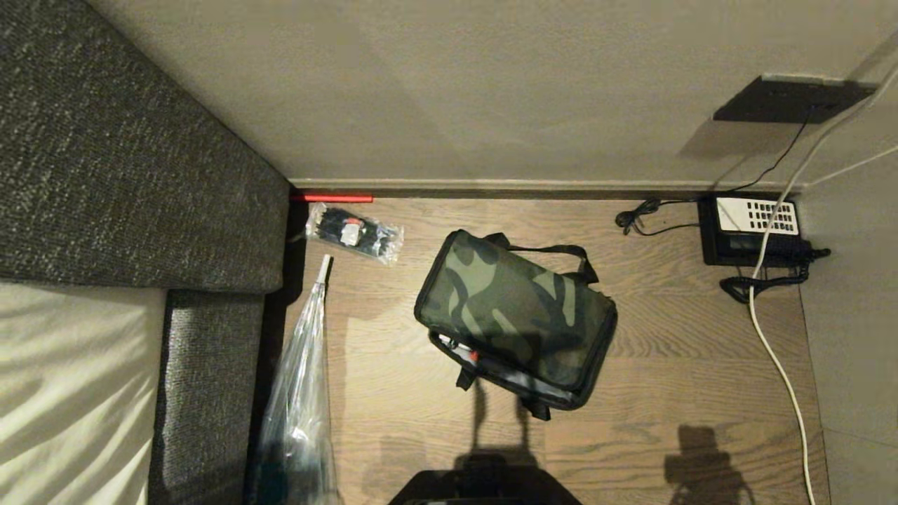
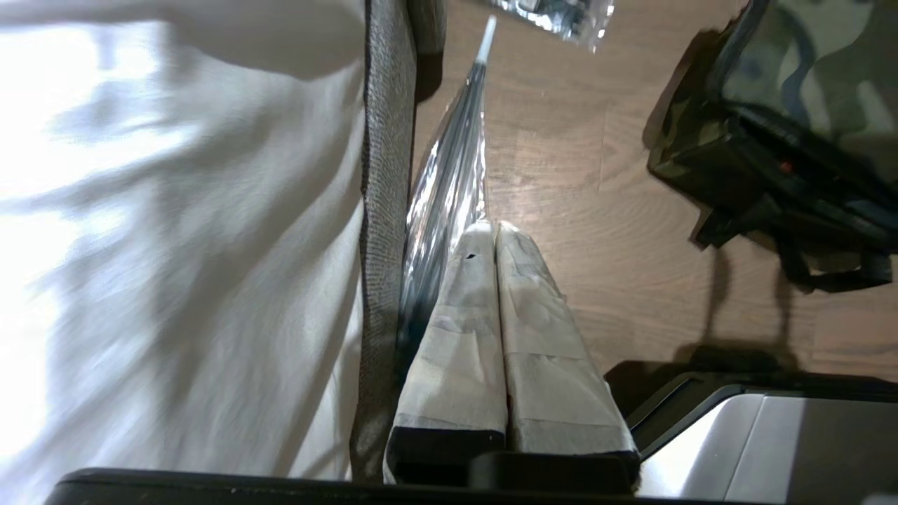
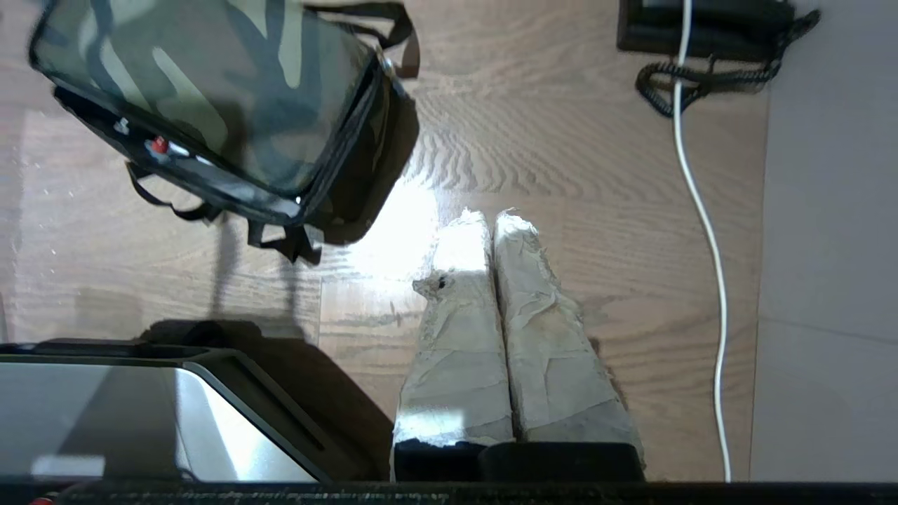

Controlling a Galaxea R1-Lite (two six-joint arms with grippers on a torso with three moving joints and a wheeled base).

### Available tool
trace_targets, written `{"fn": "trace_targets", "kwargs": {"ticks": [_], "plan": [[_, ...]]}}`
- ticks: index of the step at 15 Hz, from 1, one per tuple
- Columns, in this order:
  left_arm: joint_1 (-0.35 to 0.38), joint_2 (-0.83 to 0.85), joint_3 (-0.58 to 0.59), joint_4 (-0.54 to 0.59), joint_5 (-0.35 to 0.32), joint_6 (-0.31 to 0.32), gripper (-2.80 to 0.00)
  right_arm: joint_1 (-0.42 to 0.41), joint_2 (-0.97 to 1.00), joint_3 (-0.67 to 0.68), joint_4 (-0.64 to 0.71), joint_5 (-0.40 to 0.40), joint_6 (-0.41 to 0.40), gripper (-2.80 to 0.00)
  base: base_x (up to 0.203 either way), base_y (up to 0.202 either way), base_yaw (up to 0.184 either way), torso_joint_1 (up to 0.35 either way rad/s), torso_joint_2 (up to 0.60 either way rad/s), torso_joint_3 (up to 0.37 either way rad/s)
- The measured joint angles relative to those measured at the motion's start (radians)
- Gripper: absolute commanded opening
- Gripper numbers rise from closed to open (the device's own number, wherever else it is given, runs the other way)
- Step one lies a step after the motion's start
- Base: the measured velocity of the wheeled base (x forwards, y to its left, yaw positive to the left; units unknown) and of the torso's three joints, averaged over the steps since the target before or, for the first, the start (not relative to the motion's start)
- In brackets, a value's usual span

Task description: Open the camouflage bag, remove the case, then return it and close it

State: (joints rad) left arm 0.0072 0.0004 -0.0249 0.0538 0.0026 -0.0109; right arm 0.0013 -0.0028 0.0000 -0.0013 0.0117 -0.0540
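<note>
The boxy soft camouflage bag [image 1: 515, 315], in green, brown and black fabric with black straps, lies on the wood-grain floor [image 1: 666, 351] roughly in the middle of the head view, set at an angle to the wall. Its lid is down, though along the near edge a strip of pale lining and a small red spot show in the seam. A black strap loops out from its far side and short black straps hang from the near side. The case itself cannot be seen.

Beyond the bag's far left corner lies a clear plastic packet of black ties [image 1: 356, 232] with a red and white label whose writing is too small to read. Next to it a long clear plastic sleeve [image 1: 302, 393] runs along the edge of a grey woven upholstered bed frame [image 1: 126, 175], which holds a white sheet [image 1: 70, 393]. A short red strip [image 1: 332, 198] lies at the foot of the beige wall [image 1: 456, 84].

Well to the bag's right, in the corner, sits a black phone with a white keypad [image 1: 754, 228] and a coiled black cord; a white cable [image 1: 775, 351] trails across it and down the floor.

The left gripper [image 2: 495, 226] hangs above the floor beside the bed frame, its tape-wrapped jaws pressed together on nothing. The right gripper [image 3: 490, 214] hangs over bare floor near the bag, jaws likewise pressed together and empty.
</note>
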Motion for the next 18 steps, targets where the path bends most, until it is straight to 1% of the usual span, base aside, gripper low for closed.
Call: {"fn": "trace_targets", "kwargs": {"ticks": [18], "plan": [[0.0, 0.0, 0.0, 0.001, 0.0, 0.001, -2.8, 0.0, 0.001, 0.0, 0.0, 0.0, 0.0, -2.8, 0.0, 0.0, 0.0, 0.003, 0.0, 0.206]]}}
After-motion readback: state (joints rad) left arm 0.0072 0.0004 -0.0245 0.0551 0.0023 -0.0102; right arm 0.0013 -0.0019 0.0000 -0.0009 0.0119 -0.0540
